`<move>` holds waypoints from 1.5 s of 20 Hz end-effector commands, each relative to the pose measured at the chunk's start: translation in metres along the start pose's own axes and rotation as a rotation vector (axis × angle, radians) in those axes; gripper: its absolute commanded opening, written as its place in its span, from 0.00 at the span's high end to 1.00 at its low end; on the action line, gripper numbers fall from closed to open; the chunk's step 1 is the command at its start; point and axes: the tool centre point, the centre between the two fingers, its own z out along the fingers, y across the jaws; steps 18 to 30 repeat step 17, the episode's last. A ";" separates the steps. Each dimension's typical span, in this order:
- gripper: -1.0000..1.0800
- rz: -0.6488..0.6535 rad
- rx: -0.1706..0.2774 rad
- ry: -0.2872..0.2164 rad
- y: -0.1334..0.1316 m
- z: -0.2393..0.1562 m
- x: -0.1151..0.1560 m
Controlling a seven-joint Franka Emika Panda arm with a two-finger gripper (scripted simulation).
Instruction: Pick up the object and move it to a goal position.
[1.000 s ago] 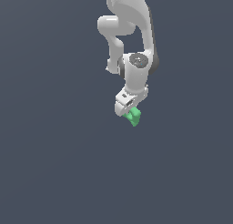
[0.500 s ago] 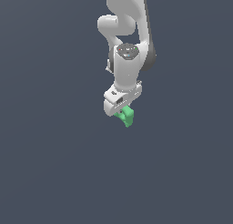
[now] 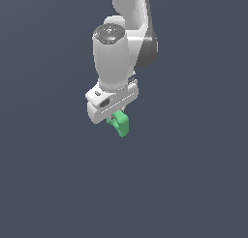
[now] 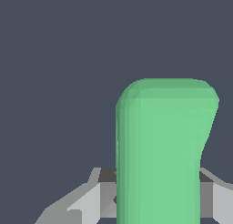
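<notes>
The bright green blocky object (image 3: 119, 124) hangs just under my white gripper (image 3: 115, 117), held clear of the grey floor in the exterior view. My gripper is shut on it; the fingers are mostly hidden behind the hand. In the wrist view the green object (image 4: 164, 155) fills the middle, squeezed between my two grey fingers (image 4: 91, 200), one on each side of it.
A plain dark grey floor (image 3: 193, 184) lies all around. The white arm (image 3: 121, 43) rises above the gripper.
The arm has swung toward the camera and toward the exterior view's left, carrying the green object with it. The grip is unchanged.
</notes>
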 end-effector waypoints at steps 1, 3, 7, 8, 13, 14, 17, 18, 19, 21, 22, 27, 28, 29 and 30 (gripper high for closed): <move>1.00 -0.001 0.001 0.000 0.017 -0.015 -0.001; 1.00 -0.001 0.000 -0.001 0.028 -0.024 -0.002; 1.00 -0.001 0.000 -0.001 0.045 -0.037 -0.002; 1.00 -0.001 0.000 -0.001 0.048 -0.039 -0.002; 1.00 -0.001 0.000 -0.001 0.058 -0.047 -0.002; 1.00 -0.001 0.000 -0.001 0.059 -0.048 -0.002; 1.00 -0.001 0.000 -0.001 0.060 -0.049 -0.002; 1.00 -0.001 0.000 -0.001 0.060 -0.049 -0.002; 1.00 -0.001 0.000 -0.001 0.060 -0.049 -0.002; 1.00 -0.001 0.000 -0.001 0.060 -0.049 -0.002; 1.00 -0.001 0.000 -0.001 0.060 -0.049 -0.002; 1.00 -0.001 0.000 -0.001 0.060 -0.049 -0.002; 1.00 -0.001 0.000 -0.001 0.060 -0.049 -0.002; 1.00 -0.001 0.000 -0.001 0.060 -0.049 -0.002; 1.00 -0.001 0.000 -0.001 0.060 -0.049 -0.002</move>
